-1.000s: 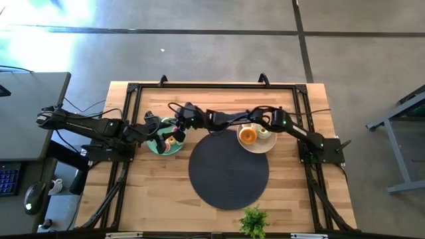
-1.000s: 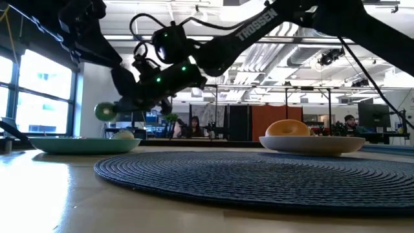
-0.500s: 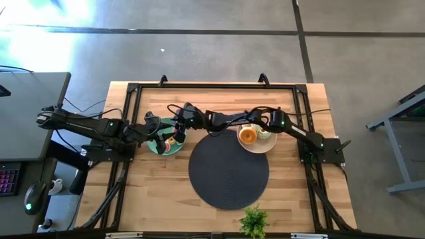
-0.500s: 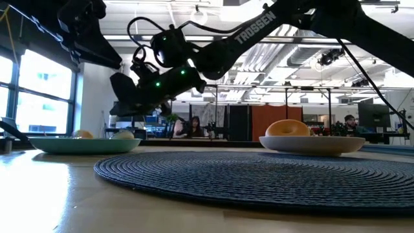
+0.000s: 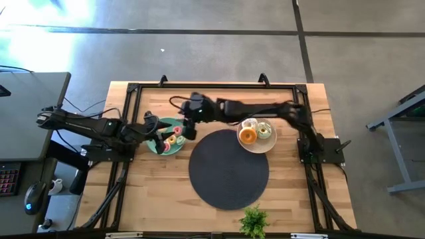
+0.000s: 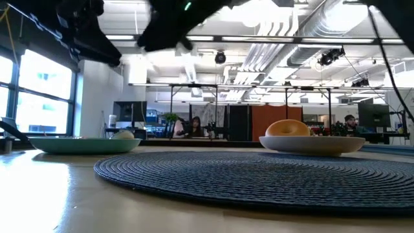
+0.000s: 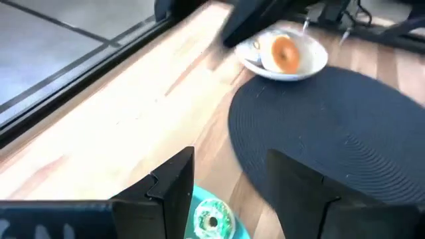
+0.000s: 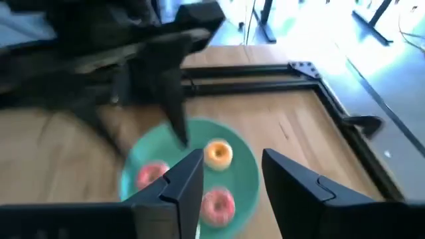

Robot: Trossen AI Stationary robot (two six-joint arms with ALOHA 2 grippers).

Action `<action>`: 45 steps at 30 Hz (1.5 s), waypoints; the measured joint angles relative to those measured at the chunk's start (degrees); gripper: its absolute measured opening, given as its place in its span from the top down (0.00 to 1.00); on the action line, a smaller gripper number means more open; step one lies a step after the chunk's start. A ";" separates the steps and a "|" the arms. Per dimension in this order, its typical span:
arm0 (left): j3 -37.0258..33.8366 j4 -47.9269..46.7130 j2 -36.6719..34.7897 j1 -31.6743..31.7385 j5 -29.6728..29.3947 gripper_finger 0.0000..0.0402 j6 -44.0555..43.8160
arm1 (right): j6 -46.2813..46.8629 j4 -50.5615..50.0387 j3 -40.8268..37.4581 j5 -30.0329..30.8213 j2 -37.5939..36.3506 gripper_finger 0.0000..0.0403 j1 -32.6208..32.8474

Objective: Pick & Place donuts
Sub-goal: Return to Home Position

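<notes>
A green plate [image 5: 165,147] sits left of centre and holds several donuts: a yellow one [image 8: 218,153], two pink ones [image 8: 151,174] and a green-and-white frosted one [image 7: 211,221]. A white plate [image 5: 269,143] to its right holds an orange donut [image 5: 247,135] and two pale frosted ones [image 5: 264,131]. My right gripper [image 8: 232,159] hangs open above the green plate's right side [image 5: 188,129], with nothing between its fingers. My left gripper [image 5: 158,137] stands open over the green plate's left side, also holding nothing.
A round dark woven mat [image 5: 228,170] lies in the table's middle, in front of both plates. A small green plant [image 5: 254,221] stands at the near edge. A black frame [image 5: 212,86] runs along the table's far and side edges.
My right gripper has opened and let go of a green donut over the green plate. It has since risen well clear of the plate and drawn a little toward the table's right edge. The donut now lies on the green plate.
</notes>
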 joint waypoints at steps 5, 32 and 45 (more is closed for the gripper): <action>0.00 -0.15 -3.92 0.01 0.25 0.55 0.16 | -2.50 -16.08 -0.37 7.34 -9.52 0.67 2.55; -9.80 16.26 -22.35 0.02 5.08 0.55 15.67 | 6.16 22.96 -73.43 10.93 -69.08 0.77 12.57; -21.88 29.26 -31.43 0.02 9.26 0.55 18.53 | 2.37 45.12 -97.84 -0.79 -88.94 0.77 12.57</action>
